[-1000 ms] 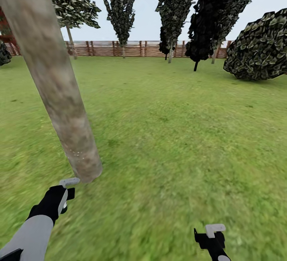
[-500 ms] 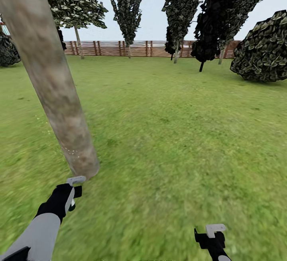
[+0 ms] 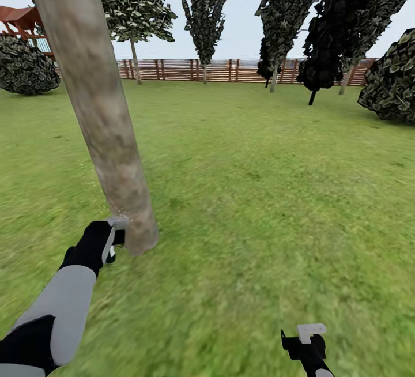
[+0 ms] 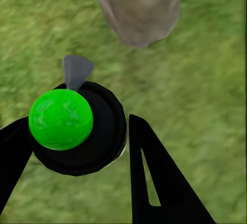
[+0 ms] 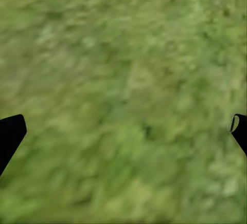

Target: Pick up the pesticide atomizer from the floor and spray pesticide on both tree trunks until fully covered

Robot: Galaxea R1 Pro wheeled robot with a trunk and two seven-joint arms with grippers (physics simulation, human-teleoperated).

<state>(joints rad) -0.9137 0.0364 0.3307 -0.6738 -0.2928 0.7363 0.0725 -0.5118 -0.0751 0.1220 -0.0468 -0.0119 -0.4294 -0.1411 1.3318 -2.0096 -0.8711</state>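
Pesticide atomizer (image 4: 76, 127) sits pinched between the black fingers (image 4: 154, 178) of the left gripper (image 3: 115, 232); the left wrist view shows its round black body with a bright green dome on top and a grey nozzle aimed at the tree trunk (image 3: 104, 112). The head view places that gripper at near left, right up against the base of the leaning grey-tan trunk. At near right the right gripper (image 3: 311, 331) hangs over bare lawn (image 3: 259, 192), its fingertips spread wide apart with nothing between them. A brown slat fence (image 3: 230, 70) runs along the far edge, fronted by dark trees.
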